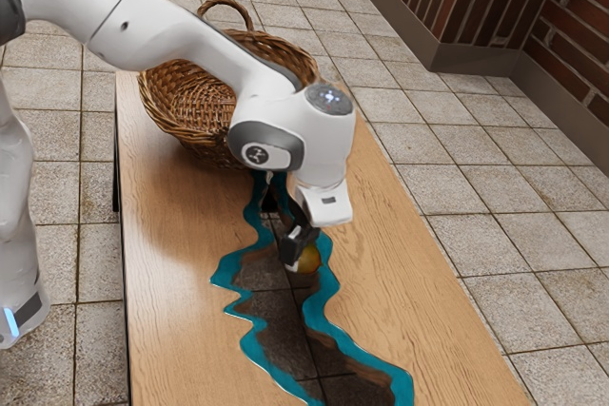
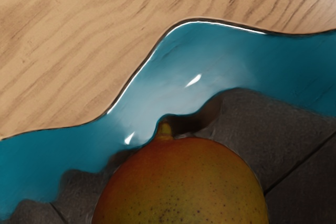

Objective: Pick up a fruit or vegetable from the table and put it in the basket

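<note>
Exterior view, pincer: I am holding my pincer [image 1: 299, 254] low over the table [image 1: 171, 301]; whether it is open or gripping, I cannot tell.
Fruit [image 1: 309, 258]: lying right at my pincer, nearer than the basket.
Basket [image 1: 195, 92]: standing far, toward the exterior view's left.
Wrist view, fruit: showing red-orange, speckled skin, its stem [image 2: 165, 129] pointing toward the teal band [image 2: 210, 56].

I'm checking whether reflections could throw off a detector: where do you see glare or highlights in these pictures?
Exterior view: a soft, pale sheen on the wooden tabletop, toward the exterior view's left; wrist view: two small white glints and a broader pale sheen on the teal band, with a bright line along its edge, while the fruit has no such white glint.
</note>
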Available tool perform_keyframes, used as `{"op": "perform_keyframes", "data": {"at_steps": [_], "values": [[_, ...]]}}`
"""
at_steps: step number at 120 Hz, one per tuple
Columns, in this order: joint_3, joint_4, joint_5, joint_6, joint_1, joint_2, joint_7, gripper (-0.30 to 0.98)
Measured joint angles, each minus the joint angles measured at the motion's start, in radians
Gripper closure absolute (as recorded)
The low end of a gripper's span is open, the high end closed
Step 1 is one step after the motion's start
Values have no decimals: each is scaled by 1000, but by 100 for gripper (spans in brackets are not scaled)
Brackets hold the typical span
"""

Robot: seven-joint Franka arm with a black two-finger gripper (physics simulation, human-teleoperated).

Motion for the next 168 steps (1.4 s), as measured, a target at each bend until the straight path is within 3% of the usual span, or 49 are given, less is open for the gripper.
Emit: {"op": "perform_keyframes", "data": {"at_steps": [42,64,92,106,119,131,148,168], "values": [[-27,-10,79,60,25,6,18,1],[-43,-38,218,99,34,8,23,1],[-67,-40,318,131,47,27,24,36],[-70,-42,231,132,3,22,16,35],[-64,-29,47,106,-12,-20,4,35],[-59,74,-47,35,3,-60,-10,36],[-10,313,-89,-137,7,-88,-32,35],[157,571,-52,-375,12,-92,-58,38]]}}
